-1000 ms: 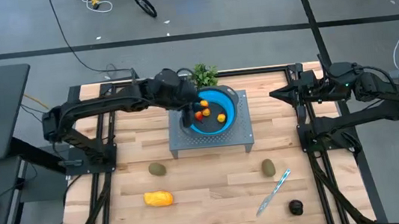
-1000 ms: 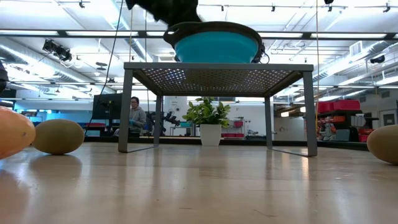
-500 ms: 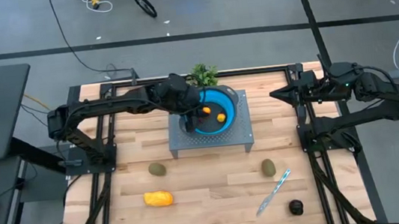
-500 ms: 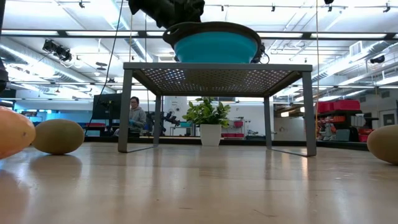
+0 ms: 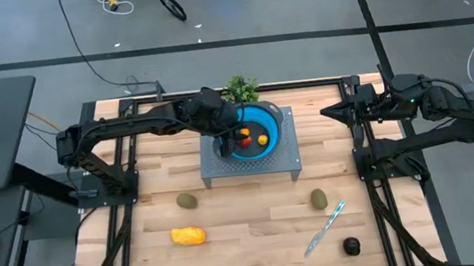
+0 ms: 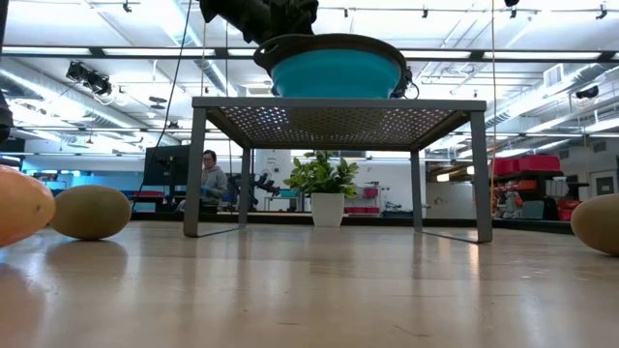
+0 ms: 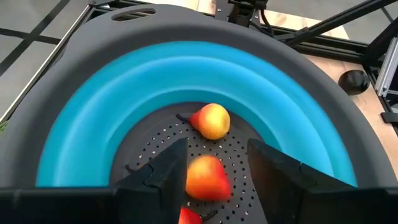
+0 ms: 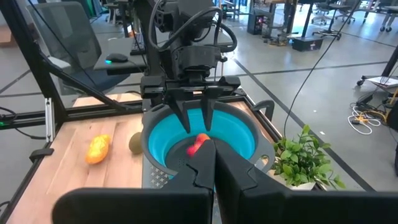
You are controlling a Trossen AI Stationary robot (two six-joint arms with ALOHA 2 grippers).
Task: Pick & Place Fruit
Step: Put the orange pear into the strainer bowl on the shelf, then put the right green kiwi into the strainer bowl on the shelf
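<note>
table: light butcher-block wood (image 5: 255, 216), planks in strips, dark metal frame round its edges.
stand: grey perforated metal platform (image 5: 289, 161) on four straight legs, at the table's rear centre; mesh underside shows in the low view (image 6: 338, 121).
colander: round bowl (image 7: 124, 124), smooth blue wall, dark grey rim, dark perforated floor; sits on the stand.
colander contents: small round orange-red fruits (image 7: 204, 177), glossy skins; one lies between the left fingers, a second yellow-orange one (image 7: 211, 120) just beyond it, a red sliver at the picture's lower edge.
left gripper: (image 7: 214, 168) dips inside the colander from the left side; dark fingers (image 7: 165, 171) part-way apart, a fruit in the gap with clearance on both sides, not squeezed.
right gripper: (image 8: 214, 152) parked at the table's right rear, well apart from the stand; fingers pressed together, holding nothing.
fruit on table: olive-brown oval (image 5: 187, 200) front-left of the stand; second olive-brown oval (image 5: 318, 199) front-right; yellow-orange oblong (image 5: 189, 236), bumpy skin, nearer the front left; near-black round (image 5: 351, 246) at front right.
knife: silver blade, light-blue handle (image 5: 325, 228), lying diagonally between the right oval and the black round.
plant: green leafy sprig (image 5: 242, 88) in a white pot, just behind the stand.
room: grey floor with cables; open lab with ceiling lights, a seated person (image 6: 210, 179) far behind.
</note>
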